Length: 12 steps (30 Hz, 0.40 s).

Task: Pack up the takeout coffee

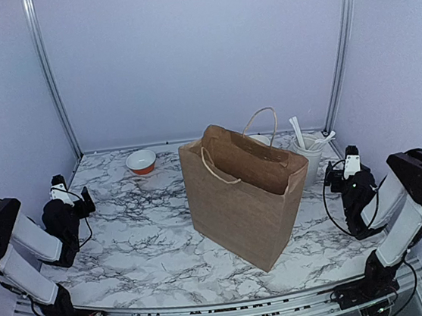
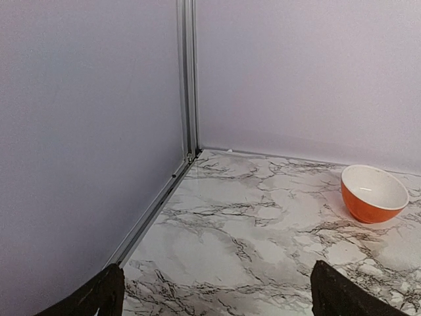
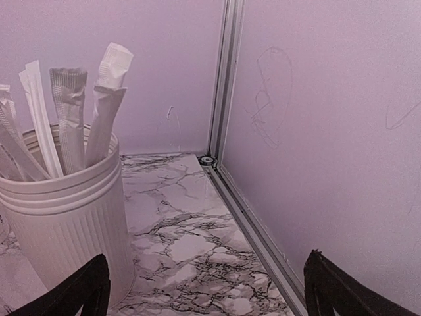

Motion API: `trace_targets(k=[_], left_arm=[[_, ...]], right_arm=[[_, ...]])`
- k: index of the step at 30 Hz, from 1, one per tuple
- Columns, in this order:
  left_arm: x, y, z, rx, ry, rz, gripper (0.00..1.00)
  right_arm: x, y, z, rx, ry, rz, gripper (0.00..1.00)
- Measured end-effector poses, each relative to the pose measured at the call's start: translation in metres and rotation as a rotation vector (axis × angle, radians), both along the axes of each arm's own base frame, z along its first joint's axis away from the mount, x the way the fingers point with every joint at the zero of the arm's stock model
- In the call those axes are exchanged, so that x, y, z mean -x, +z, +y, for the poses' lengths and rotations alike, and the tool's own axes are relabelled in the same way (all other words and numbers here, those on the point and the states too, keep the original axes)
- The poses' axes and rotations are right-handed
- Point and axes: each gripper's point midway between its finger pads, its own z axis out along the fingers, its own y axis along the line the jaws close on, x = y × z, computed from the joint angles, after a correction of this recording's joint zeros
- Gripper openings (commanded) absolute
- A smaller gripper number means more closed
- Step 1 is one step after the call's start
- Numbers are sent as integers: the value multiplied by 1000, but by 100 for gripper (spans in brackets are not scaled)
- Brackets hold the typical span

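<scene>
The takeout coffee shows in none of the views. A brown paper bag (image 1: 242, 192) with twine handles stands open and upright in the middle of the marble table (image 1: 144, 242). My left gripper (image 1: 72, 193) rests at the table's left edge, open, with bare marble between its fingers (image 2: 217, 293). My right gripper (image 1: 342, 167) sits at the right edge, also open and holding nothing (image 3: 204, 283), just right of a white cup of wrapped utensils (image 3: 62, 224).
A small white bowl with an orange-red band (image 1: 141, 162) (image 2: 373, 193) sits at the back left. The utensil cup (image 1: 308, 154) stands behind the bag's right side. Walls and metal posts (image 1: 49, 77) close in the table on three sides.
</scene>
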Motion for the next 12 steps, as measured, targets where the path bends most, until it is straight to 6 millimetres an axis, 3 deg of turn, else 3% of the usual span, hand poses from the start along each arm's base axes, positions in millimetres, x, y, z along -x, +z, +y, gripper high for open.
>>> trace_targets(k=[12], left_arm=[[1, -4, 1, -2, 3, 19, 99]], right_arm=[[0, 0, 0, 0, 0, 0, 100]])
